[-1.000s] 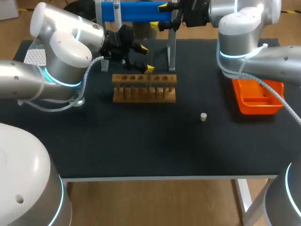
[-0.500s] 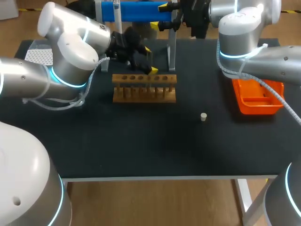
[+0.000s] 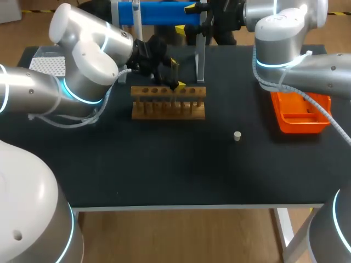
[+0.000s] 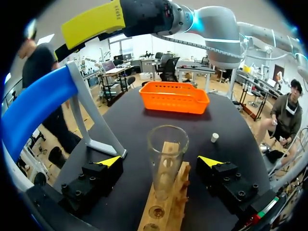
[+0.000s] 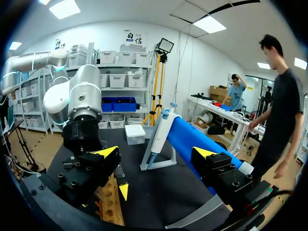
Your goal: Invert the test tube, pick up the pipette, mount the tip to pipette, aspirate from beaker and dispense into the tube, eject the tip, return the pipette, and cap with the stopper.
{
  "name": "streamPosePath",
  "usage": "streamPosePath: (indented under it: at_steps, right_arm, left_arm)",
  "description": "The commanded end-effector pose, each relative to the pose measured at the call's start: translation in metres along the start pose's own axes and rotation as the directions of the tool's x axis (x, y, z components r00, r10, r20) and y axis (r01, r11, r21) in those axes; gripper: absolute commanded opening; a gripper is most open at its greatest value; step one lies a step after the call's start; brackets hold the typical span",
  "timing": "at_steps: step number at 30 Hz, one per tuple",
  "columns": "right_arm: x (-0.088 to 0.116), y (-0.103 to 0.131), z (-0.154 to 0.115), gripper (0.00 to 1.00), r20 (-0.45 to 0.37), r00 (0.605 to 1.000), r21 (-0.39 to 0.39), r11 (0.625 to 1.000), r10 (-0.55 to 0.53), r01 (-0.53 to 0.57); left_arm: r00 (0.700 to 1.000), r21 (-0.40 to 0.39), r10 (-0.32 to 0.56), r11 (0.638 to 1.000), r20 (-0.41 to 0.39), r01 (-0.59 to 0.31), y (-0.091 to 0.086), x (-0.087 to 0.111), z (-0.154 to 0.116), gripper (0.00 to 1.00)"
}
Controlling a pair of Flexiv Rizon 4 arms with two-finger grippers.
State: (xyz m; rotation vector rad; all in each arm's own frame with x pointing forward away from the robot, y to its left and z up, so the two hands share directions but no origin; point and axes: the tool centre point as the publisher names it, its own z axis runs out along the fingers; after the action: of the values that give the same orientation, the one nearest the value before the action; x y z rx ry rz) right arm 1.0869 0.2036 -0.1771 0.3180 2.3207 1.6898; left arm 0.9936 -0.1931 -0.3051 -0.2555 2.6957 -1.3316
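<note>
A clear glass test tube (image 4: 165,159) stands upright in the wooden rack (image 3: 168,102), its open mouth upward. My left gripper (image 4: 160,161) is open around the tube, one yellow-tipped finger on each side and neither touching the glass. In the head view this gripper (image 3: 173,74) hangs over the rack's back edge. The white pipette (image 5: 161,129) hangs on the blue stand (image 5: 190,139). My right gripper (image 5: 156,152) is open in front of it and holds nothing; it sits high at the back of the table (image 3: 192,17). A small stopper (image 3: 237,136) lies alone on the black mat.
An orange tray (image 3: 300,112) sits at the right, under my right arm. A white tip box (image 3: 46,66) is at the back left corner. The blue stand's legs (image 3: 200,57) rise just behind the rack.
My left gripper has swung right and down from behind the rack, so that its fingers now stand on either side of the tube. The right arm has not moved.
</note>
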Motion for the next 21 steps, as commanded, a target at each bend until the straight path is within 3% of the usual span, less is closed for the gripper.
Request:
streamPosePath:
  at_steps: [1,21]
  right_arm:
    - [-0.001,0.0002,-0.0002,1.0,-0.003,1.0,0.002,1.0,0.0,0.0]
    - [-0.001,0.0002,-0.0002,1.0,-0.003,1.0,0.002,1.0,0.0,0.0]
  left_arm:
    - [1.0,0.0,-0.002,1.0,0.002,0.002,0.0019,-0.0007,0.0035,1.0]
    - [1.0,0.003,-0.004,1.0,0.0,0.004,0.0022,-0.002,0.0038,1.0]
